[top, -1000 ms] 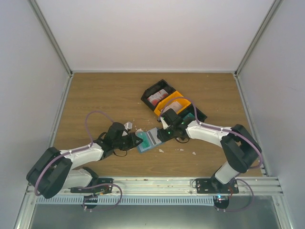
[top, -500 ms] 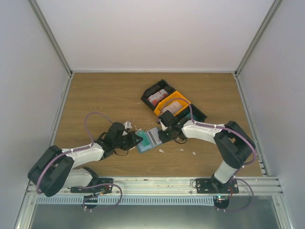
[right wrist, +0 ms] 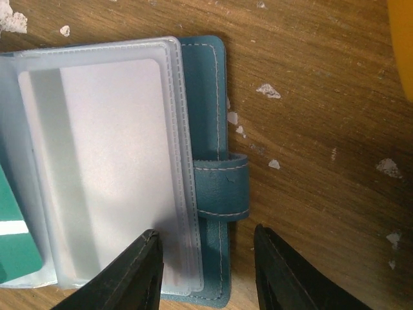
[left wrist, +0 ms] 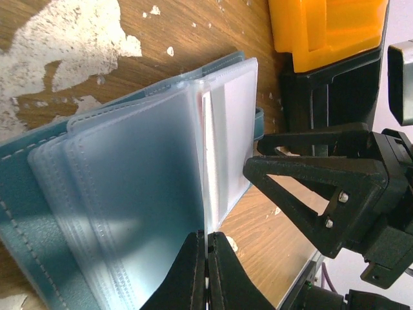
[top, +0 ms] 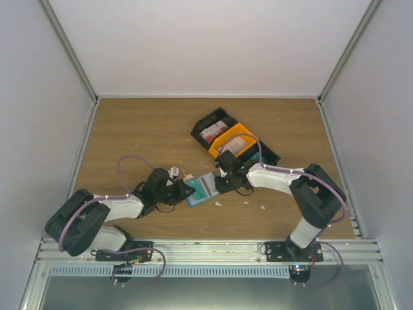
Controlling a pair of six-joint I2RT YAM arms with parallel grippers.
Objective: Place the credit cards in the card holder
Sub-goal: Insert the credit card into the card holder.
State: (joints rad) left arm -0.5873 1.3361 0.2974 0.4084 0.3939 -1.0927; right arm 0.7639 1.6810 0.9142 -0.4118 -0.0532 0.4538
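A robotics lab cell: plain white walls (top: 193, 45), aluminium rail (top: 206, 248), a worn wooden table (top: 142, 129).

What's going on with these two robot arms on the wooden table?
Both arms meet at the blue-teal stitched card holder, lying open mid-table. The left gripper is shut on the edge of a teal green card, the holder's pages fanned. The right gripper stands open over the holder's strap side, holding no card. The teal green card is not yet in a sleeve; white cards with red blotches lie in the black-and-orange tray.
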